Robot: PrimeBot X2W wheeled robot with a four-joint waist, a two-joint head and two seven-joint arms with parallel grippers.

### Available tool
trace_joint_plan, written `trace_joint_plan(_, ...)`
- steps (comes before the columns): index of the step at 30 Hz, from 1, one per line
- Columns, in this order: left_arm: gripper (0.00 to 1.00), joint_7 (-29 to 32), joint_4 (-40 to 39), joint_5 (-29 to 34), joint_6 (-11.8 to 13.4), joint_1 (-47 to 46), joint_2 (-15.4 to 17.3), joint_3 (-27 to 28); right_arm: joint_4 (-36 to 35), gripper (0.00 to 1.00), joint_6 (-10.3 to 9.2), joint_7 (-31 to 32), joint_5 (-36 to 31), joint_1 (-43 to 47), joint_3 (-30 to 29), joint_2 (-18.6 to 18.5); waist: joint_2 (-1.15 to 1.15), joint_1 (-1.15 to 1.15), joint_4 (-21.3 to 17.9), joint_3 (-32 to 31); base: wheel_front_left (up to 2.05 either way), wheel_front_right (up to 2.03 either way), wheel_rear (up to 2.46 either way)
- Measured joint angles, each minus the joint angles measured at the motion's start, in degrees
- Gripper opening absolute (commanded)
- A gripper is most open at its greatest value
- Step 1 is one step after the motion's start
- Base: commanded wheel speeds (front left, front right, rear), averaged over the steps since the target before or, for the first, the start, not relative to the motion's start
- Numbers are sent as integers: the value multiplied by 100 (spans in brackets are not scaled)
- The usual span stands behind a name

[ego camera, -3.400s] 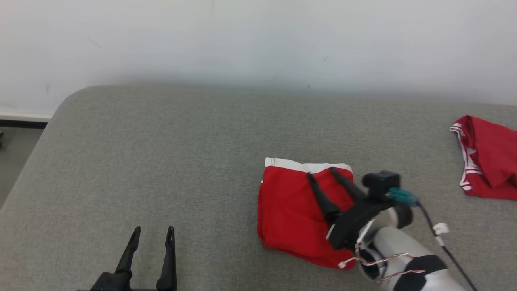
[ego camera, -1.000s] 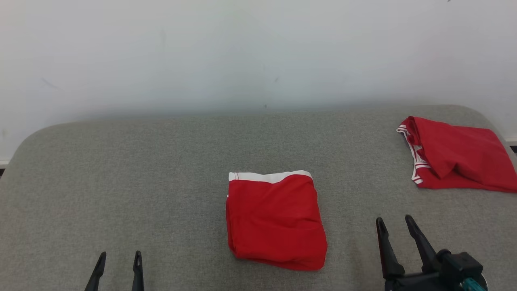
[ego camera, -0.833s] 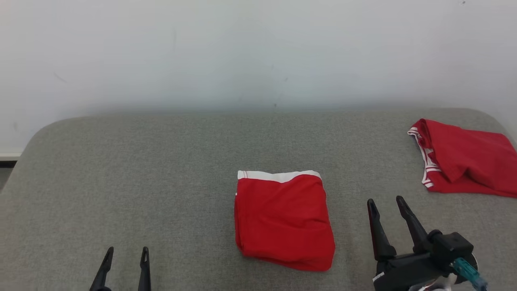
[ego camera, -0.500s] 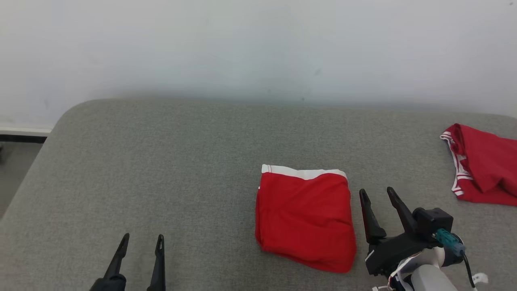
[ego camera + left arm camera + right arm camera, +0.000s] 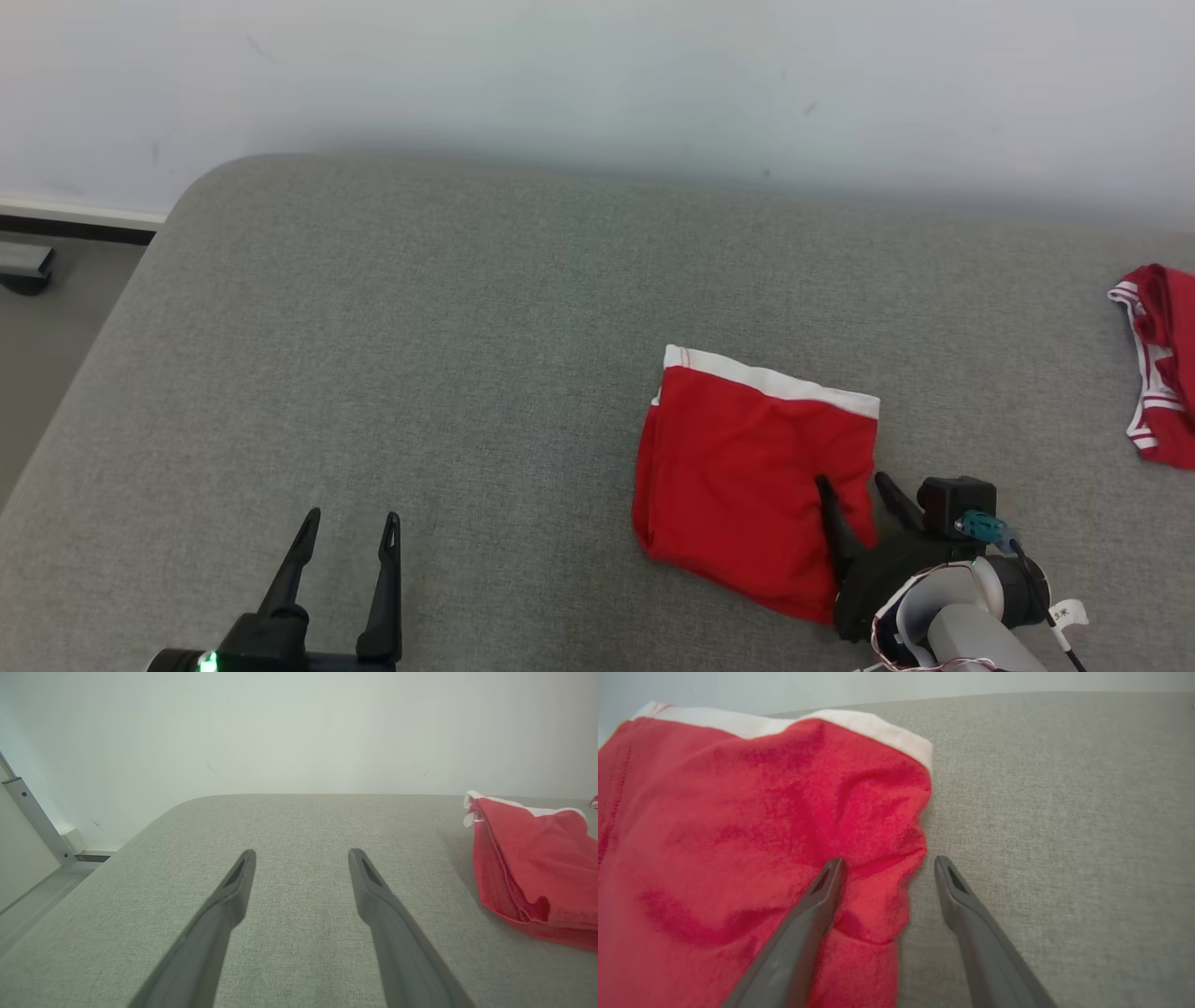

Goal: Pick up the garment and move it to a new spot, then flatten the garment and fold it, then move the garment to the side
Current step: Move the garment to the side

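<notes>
Head view: right tool [image 5: 850, 479] straddles the edge of a folded red, white-banded garment [image 5: 728, 467].
Both tools gape wide, empty; left tool [image 5: 352, 514] well apart.

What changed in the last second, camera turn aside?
The right gripper moved in from beside the folded red garment to straddle its right edge: one finger over the cloth, one over the grey surface, jaws open, nothing gripped. The left gripper stayed open and idle; the garment stayed folded.

Long black tapered fingers [image 5: 383, 579] — pale forearm [image 5: 963, 642], teal plug [image 5: 980, 525], red-white wires [image 5: 883, 623].
</notes>
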Motion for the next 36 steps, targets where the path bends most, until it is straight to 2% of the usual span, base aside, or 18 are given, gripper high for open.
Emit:
trace_joint_plan(4, 100, 0, 18, -11, 0, -85, -9, -9, 371, 100, 0, -19, 85, -131, 124, 55, -1, 0, 76, 67, 0, 0, 0)
trace_joint_plan(5, 100, 0, 19, -14, 0, -86, -10, -7, 445, 45, 0, -25, 126, -160, 165, 59, 0, 0, 85, 77, 0, 0, 0)
trace_joint_plan(7, 100, 0, 19, -25, 0, -86, -12, 3, 544, 0, 0, -45, 221, -210, 240, 68, 0, 0, 87, 84, 0, 0, 0)
trace_joint_plan(13, 100, 0, 21, -57, 0, -86, -18, 38, 721, 0, 0, -123, 405, -360, 508, 74, -1, 0, 42, 114, 0, 0, 0)
trace_joint_plan(19, 100, 0, -18, -69, 0, -91, -23, 104, 641, 0, 1, -169, 459, -630, 1012, -315, 0, 0, -58, 180, 0, 0, 0)
trace_joint_plan(28, 100, 0, -73, -116, -1, -245, -32, 23, -80, 0, 1, 126, 727, -1291, 1992, -1290, 0, 0, -295, 485, 0, 0, 0)
trace_joint_plan(36, 100, 0, -227, -157, -2, -600, -35, -132, -733, 0, 1, 615, 1100, -1953, 2520, -2506, 0, 0, -519, 969, 0, 0, 0)
